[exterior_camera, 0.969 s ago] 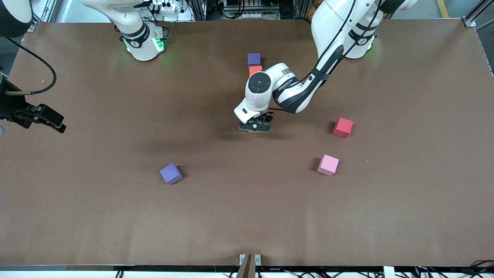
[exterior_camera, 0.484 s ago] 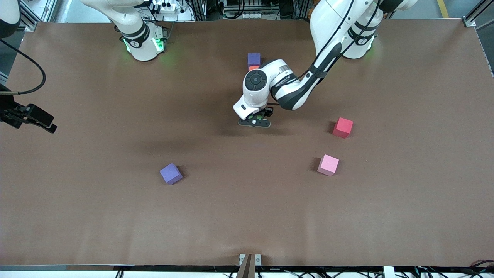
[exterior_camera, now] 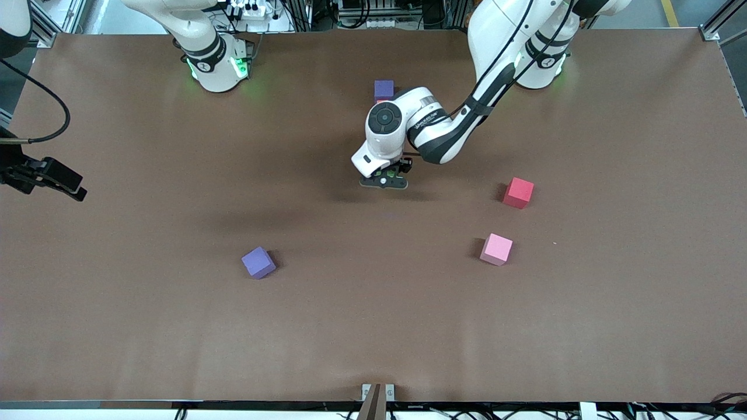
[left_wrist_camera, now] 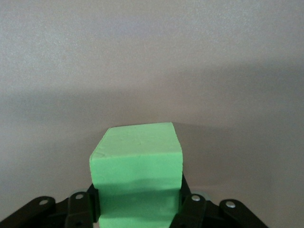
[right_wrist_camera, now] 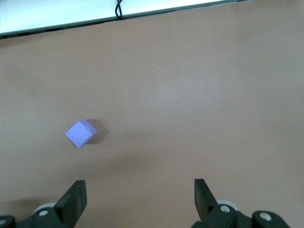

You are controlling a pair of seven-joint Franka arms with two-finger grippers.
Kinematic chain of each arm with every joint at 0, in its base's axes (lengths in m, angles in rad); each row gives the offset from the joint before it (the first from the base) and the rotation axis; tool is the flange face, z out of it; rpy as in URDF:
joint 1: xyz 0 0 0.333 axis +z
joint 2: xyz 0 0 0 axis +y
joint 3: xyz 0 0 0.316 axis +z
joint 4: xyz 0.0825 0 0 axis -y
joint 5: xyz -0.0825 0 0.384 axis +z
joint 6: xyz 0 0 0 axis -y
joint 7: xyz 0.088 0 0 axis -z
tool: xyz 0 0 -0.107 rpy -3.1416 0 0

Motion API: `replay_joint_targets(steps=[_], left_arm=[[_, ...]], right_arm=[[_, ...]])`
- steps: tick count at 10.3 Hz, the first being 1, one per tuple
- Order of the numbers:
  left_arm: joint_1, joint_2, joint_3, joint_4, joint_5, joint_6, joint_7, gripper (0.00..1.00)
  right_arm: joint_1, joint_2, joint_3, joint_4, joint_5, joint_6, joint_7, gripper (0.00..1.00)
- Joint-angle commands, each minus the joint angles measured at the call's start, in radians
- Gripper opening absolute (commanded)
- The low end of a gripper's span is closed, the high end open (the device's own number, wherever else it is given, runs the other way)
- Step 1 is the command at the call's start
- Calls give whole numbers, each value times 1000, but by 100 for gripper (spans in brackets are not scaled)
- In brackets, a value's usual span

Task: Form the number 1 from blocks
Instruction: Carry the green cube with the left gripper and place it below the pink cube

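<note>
The left end effector (exterior_camera: 383,181) hangs over the middle of the worktop (exterior_camera: 117,326), pinching a green block (left_wrist_camera: 137,164) between its fingers (left_wrist_camera: 189,202). The left wrist view shows the block clamped on two opposite faces, with bare brown surface below it. In the front view the arm's wrist hides nearly all of the block.

A purple block (exterior_camera: 383,89) sits near the worktop's edge by the robot bases, about midway between them. Only a sliver of orange shows next to it at the wrist's edge, so I cannot tell how any orange block lies there. A red block (exterior_camera: 518,192) and a pink block (exterior_camera: 496,249) lie toward the left arm's end, the pink one nearer the front camera. A second purple block (exterior_camera: 258,262) lies alone toward the right arm's end, turned at an angle.

The right end effector (exterior_camera: 49,178) waits over the worktop's edge at its own end, fingers (right_wrist_camera: 73,199) spread wide and empty, with the loose purple block in its wrist view.

The step in hand looks like carrying the green block to the column that begins at the purple block. The next move calls for lining the green block up squarely at the end of that line, lowering it until it rests flat, then opening the fingers without nudging its neighbours.
</note>
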Motion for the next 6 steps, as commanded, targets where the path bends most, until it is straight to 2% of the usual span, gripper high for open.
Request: replay_joint_targets(steps=[1, 2, 3, 4, 6], left_arm=[[0, 2, -11, -44, 25, -3, -34, 0], [1, 3, -11, -44, 25, -3, -34, 0], [1, 3, -11, -44, 25, -3, -33, 66], [1, 3, -11, -41, 37, -3, -34, 100], [14, -4, -11, -32, 45, -3, -34, 100]], right_arm=[[-13, 12, 8, 25, 17, -18, -15, 100], [-12, 12, 9, 25, 17, -18, -15, 100], [-13, 10, 8, 25, 17, -19, -15, 100], [-13, 12, 8, 25, 17, -25, -15, 100], [-13, 12, 8, 26, 17, -27, -15, 100]])
